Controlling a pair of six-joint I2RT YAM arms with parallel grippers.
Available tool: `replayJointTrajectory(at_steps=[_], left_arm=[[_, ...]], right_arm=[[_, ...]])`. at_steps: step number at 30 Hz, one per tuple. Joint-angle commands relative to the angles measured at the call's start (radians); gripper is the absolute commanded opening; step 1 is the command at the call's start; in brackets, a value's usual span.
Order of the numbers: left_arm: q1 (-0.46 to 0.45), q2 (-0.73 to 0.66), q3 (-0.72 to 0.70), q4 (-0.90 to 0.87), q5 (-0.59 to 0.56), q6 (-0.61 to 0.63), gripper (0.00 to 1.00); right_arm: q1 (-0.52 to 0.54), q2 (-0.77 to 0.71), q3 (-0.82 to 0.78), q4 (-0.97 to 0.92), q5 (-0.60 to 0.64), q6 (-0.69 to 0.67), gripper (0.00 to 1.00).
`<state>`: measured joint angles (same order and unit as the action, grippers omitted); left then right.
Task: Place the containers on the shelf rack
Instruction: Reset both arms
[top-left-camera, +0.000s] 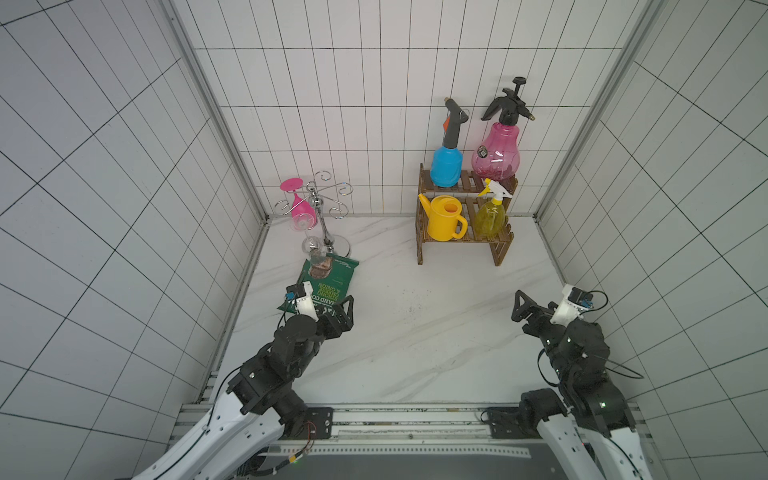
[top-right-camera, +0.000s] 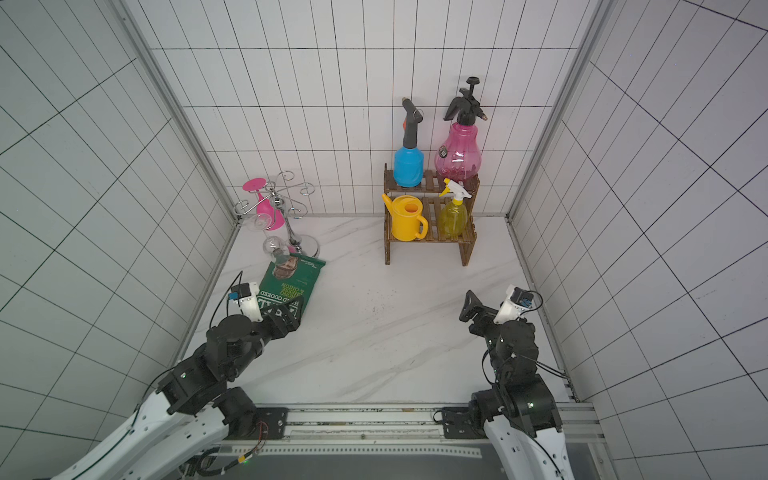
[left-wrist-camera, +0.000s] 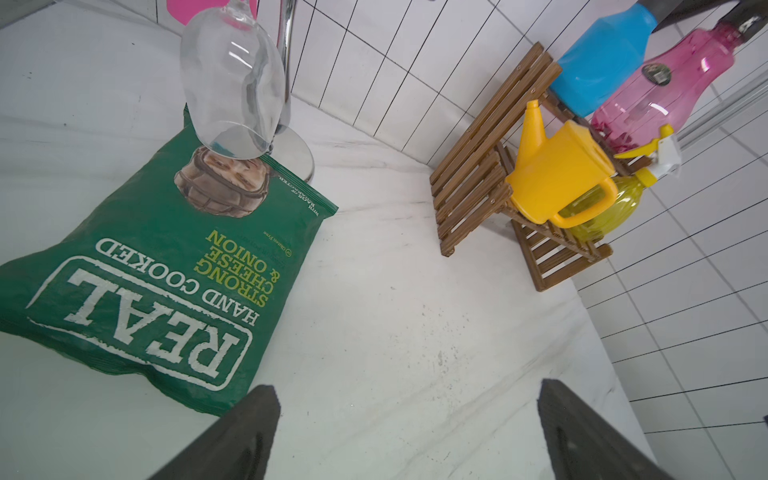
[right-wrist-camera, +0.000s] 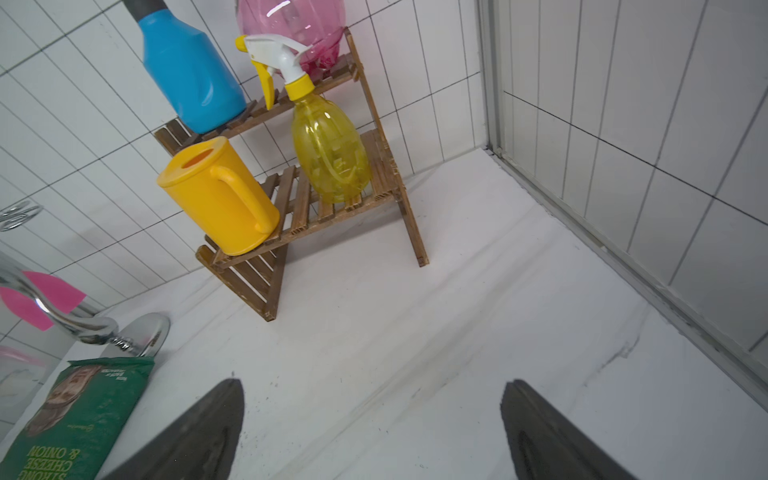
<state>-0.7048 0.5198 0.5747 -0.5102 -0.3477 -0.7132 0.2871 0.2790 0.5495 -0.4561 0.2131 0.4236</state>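
The dark brown shelf rack (top-left-camera: 420, 245) stands at the back right against the tiled wall. Its upper tier carries the blue sprayer (top-left-camera: 446, 166) and the pink bulbous sprayer (top-left-camera: 496, 156). On the lower tier sit the yellow-orange watering can (top-left-camera: 444, 222) and the translucent yellow trigger bottle (top-left-camera: 491, 218). My left gripper (left-wrist-camera: 407, 388) is open and empty, high over the near end of the snack bag, far from the rack. At the near right, my right gripper (right-wrist-camera: 374, 384) is also open with only bare tabletop between its fingers, well short of the rack (right-wrist-camera: 307, 216).
A chrome wire glass holder (top-left-camera: 320, 199) at the back left carries a hanging pink wine glass (top-left-camera: 300, 208) and a clear glass (top-left-camera: 312, 247). A green snack bag (top-left-camera: 328, 282) lies flat in front of it. Tiled walls close in the left, back and right sides.
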Motion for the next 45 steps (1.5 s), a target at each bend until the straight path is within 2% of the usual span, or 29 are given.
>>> replayJointTrajectory(at_steps=[1, 7, 10, 16, 21, 26, 29, 32, 33, 35, 37, 38, 39, 42, 43, 45], left_arm=[[0.005, 0.062, 0.071, 0.04, -0.018, 0.13, 0.99], [0.004, 0.15, 0.119, 0.059, -0.078, 0.268, 0.99], [0.006, 0.174, 0.114, 0.109, -0.088, 0.312, 0.99], [0.014, 0.229, 0.142, 0.145, -0.088, 0.389, 0.99], [0.024, 0.231, 0.146, 0.147, -0.082, 0.415, 0.99], [0.031, 0.217, 0.139, 0.145, -0.076, 0.434, 0.99], [0.038, 0.218, 0.134, 0.149, -0.081, 0.436, 0.99], [0.044, 0.221, 0.116, 0.168, -0.084, 0.437, 0.99], [0.046, 0.221, 0.108, 0.179, -0.086, 0.44, 0.99], [0.051, 0.221, 0.088, 0.207, -0.097, 0.449, 0.99], [0.064, 0.22, 0.065, 0.247, -0.111, 0.467, 0.99], [0.072, 0.218, 0.052, 0.265, -0.123, 0.477, 0.99], [0.086, 0.218, 0.038, 0.285, -0.136, 0.492, 0.99], [0.153, 0.226, -0.013, 0.381, -0.157, 0.533, 0.99], [0.182, 0.235, -0.036, 0.411, -0.161, 0.543, 0.99], [0.285, 0.274, -0.072, 0.484, -0.169, 0.527, 0.99]], right_arm=[[-0.008, -0.004, -0.002, -0.064, 0.105, 0.034, 0.99], [-0.008, 0.036, -0.025, -0.051, 0.191, 0.056, 0.99], [-0.008, 0.046, -0.044, -0.01, 0.235, -0.003, 0.99], [-0.03, 0.068, -0.158, 0.23, 0.273, -0.161, 0.99], [-0.143, 0.2, -0.29, 0.498, 0.261, -0.189, 0.99], [-0.275, 0.502, -0.377, 0.833, 0.161, -0.168, 0.99], [-0.292, 0.745, -0.379, 1.103, 0.13, -0.169, 0.99], [-0.29, 0.965, -0.338, 1.364, 0.06, -0.254, 0.99], [-0.288, 1.015, -0.32, 1.397, 0.031, -0.311, 0.99], [-0.305, 1.155, -0.302, 1.475, -0.005, -0.324, 0.99], [-0.31, 1.313, -0.304, 1.709, -0.03, -0.338, 0.99], [-0.31, 1.278, -0.274, 1.638, -0.048, -0.346, 0.99], [-0.31, 1.209, -0.226, 1.408, -0.053, -0.337, 0.99], [-0.285, 1.267, -0.16, 1.376, 0.023, -0.345, 0.99], [-0.278, 1.245, -0.135, 1.291, 0.027, -0.351, 0.99], [-0.277, 1.265, -0.147, 1.334, 0.021, -0.357, 0.99]])
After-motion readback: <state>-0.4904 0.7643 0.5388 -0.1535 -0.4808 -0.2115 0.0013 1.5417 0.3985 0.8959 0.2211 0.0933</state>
